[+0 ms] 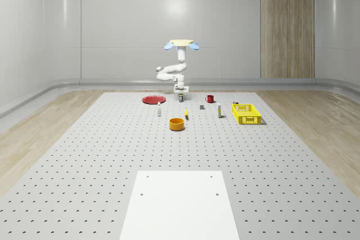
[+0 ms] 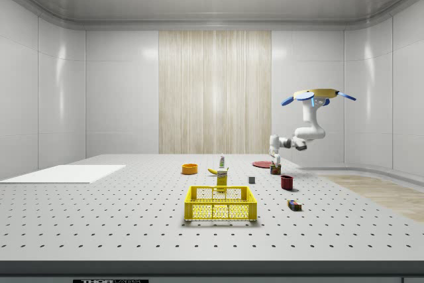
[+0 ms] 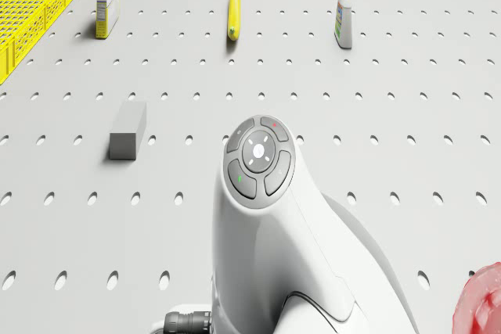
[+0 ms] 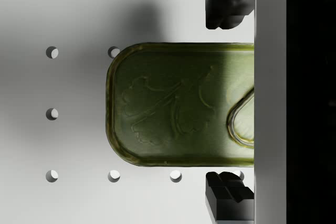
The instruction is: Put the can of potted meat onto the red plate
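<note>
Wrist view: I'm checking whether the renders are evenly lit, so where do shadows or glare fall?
In the wrist view, a soft shadow darkens the table beside the can of potted meat, whose lid brightens toward one end; in the whole-scene view, a glare spot shines on the back wall.

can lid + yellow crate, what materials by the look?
Can of potted meat: probably metal, with an embossed leaf relief, pull tab and soft sheen on the green-tinted lid. Yellow crate: likely moulded plastic, with open lattice walls in uniform matte yellow.
</note>
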### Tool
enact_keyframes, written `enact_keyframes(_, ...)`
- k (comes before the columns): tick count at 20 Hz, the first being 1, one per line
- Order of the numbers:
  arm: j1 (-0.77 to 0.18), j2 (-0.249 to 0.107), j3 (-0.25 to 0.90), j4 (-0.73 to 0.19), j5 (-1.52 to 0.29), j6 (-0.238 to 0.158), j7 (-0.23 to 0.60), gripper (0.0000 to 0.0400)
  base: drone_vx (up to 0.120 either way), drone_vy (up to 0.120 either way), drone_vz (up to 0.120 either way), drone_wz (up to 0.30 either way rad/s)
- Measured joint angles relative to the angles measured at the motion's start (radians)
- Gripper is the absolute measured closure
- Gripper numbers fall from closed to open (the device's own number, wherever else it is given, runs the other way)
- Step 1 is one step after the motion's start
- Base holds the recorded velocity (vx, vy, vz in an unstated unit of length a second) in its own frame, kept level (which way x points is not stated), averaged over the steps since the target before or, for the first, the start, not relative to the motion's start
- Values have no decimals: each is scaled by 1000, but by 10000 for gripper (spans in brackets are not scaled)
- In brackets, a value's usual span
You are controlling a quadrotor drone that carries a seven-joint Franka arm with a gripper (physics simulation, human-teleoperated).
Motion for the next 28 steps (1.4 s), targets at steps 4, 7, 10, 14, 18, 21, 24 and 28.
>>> enact_keyframes(4,-6,-10,-17,8,-13,19,2,0,0,0,0,0)
enact_keyframes(7,-10,-17,-26,12,-19,29,4,51,0,0,0,0)
enact_keyframes(10,-13,-23,-30,14,-21,37,6,94,0,0,0,0)
enact_keyframes(14,-17,-30,-31,16,-23,43,5,104,0,0,0,0)
enact_keyframes(18,-20,-36,-31,17,-22,48,20,105,0,0,0,0)
enact_keyframes(21,-22,-41,-23,15,-12,50,30,110,0,0,0,0)
enact_keyframes(24,-23,-45,4,6,14,41,28,112,0,0,0,0)
enact_keyframes(28,-24,-50,49,-6,57,26,29,112,0,-20,100,0)
